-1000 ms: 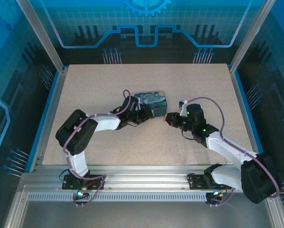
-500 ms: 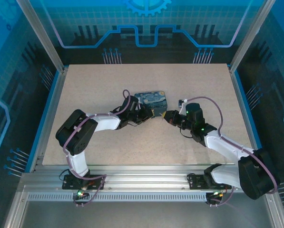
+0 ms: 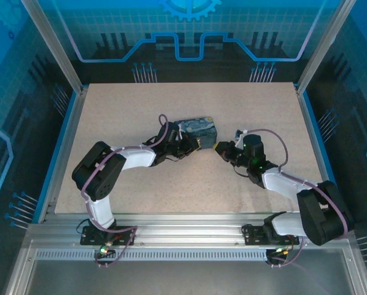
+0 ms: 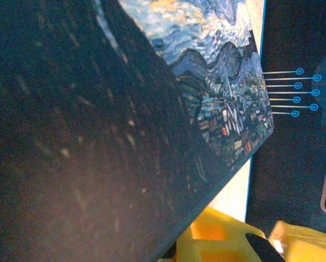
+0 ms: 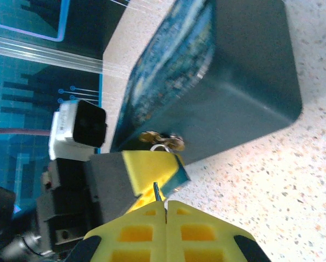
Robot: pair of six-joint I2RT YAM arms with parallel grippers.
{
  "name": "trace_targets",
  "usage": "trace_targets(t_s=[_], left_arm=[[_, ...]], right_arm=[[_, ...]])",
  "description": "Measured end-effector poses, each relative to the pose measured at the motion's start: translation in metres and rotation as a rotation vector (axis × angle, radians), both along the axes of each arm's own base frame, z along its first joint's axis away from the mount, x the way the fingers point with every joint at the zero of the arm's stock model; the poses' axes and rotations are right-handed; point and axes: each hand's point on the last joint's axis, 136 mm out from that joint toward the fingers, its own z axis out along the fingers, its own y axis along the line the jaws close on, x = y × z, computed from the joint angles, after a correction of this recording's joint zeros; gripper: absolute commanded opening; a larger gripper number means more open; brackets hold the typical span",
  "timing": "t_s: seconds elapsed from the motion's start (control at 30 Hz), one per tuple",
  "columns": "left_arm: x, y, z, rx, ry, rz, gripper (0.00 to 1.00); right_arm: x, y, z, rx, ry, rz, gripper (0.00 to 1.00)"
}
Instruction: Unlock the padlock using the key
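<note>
Our right hand point(image 5: 166, 209) is fully closed, pinching what looks like the key point(image 5: 156, 191), a thin dark blade poking straight out past its tips. The padlock point(image 5: 163, 140) lies dead ahead of that blade, near but apart, on the side wall of the starry-night tin point(image 5: 244, 71) just under the lid's edge. Its blue body seems to run crosswise to the blade, and we cannot make out the keyhole. Our left hand point(image 5: 160, 165), almost closed, holds the padlock's body between its fingers.
</note>
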Motion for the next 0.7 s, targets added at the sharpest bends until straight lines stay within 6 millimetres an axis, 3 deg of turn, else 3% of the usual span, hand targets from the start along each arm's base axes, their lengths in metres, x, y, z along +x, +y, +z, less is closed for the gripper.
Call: trace_targets(t_s=[0.17,0.7], left_arm=[[0.001,-0.001,0.002,-0.003,-0.004,0.001,0.0],[0.005,-0.003,0.009,-0.036,-0.006,0.018,0.0]], right_arm=[[-0.003,0.0,-0.018,0.021,0.042,-0.016,0.0],[-0.001,0.024,-0.024,0.093,0.044,-0.004,0.0]])
